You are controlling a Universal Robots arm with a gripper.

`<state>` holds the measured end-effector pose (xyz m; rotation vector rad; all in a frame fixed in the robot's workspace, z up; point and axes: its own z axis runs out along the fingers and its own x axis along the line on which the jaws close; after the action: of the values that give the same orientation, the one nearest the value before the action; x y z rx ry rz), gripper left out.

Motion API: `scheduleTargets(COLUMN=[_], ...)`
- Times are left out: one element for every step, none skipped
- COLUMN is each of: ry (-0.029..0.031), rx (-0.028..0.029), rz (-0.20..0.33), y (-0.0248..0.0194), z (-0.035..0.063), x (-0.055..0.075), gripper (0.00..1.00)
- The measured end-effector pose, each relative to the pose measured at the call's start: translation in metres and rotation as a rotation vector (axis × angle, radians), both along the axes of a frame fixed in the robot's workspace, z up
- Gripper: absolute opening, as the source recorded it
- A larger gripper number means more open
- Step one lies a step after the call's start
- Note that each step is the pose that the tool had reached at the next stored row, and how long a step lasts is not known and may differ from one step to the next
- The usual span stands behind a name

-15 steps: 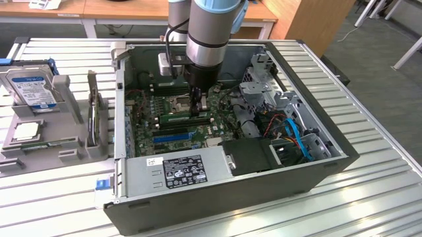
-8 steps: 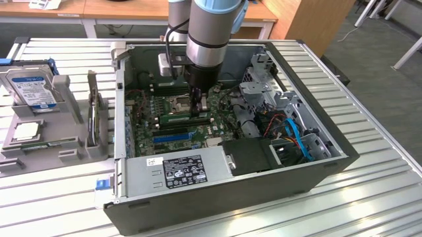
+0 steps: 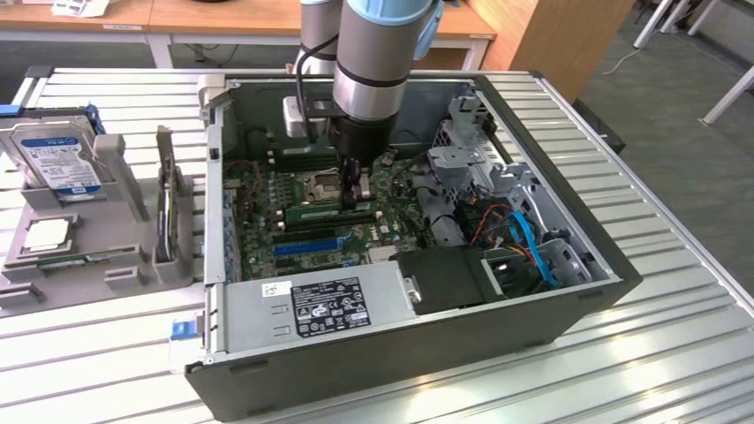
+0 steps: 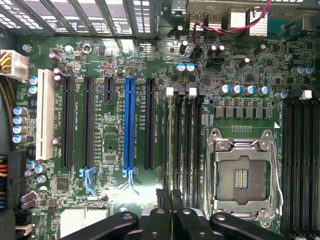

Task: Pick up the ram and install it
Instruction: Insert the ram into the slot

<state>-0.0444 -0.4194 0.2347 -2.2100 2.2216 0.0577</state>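
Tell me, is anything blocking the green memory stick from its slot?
Nothing visible does. The gripper holds the ram right at the memory slots beside the empty processor socket; no cable or part crosses there.

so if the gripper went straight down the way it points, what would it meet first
Most likely the black memory slots on the motherboard, just beside the CPU socket; the gripper hangs right over them. How much gap is left is unclear.
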Motion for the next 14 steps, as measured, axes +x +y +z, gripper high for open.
scheduleTargets(ry=[0.0,0.0001,0.0,0.0,0.0,0.0,0.0001,0.0001,0.0001,0.0001,0.0001,0.0001,0.0001,0.0001], rx=[0.0,0.0,0.0,0.0,0.0001,0.0,-0.0001,-0.0001,-0.0001,-0.0001,-0.0002,-0.0003,-0.0001,-0.0001], rz=[0.0,0.0,0.0,0.0,0.0,0.0,0.0,0.0,0.0,0.0,0.0,0.0,0.0,0.0], y=[0.0,-0.0001,-0.0001,-0.0001,-0.0001,-0.0001,-0.0001,-0.0001,-0.0001,-0.0001,-0.0001,-0.0001,0.0,-0.0001], z=[0.0,0.0,0.0,-0.0002,-0.0007,-0.0012,-0.0017,-0.0021,-0.0024,-0.0027,-0.003,-0.003,-0.003,-0.003], x=[0.0,0.0,0.0,-0.0001,-0.0001,0.0,0.0,-0.0001,0.0,0.0,0.0,0.0,0.0,0.0], gripper=[0.12,0.12,0.12,0.12,0.12,0.12,0.12,0.12,0.12,0.12,0.12,0.12,0.12,0.12])
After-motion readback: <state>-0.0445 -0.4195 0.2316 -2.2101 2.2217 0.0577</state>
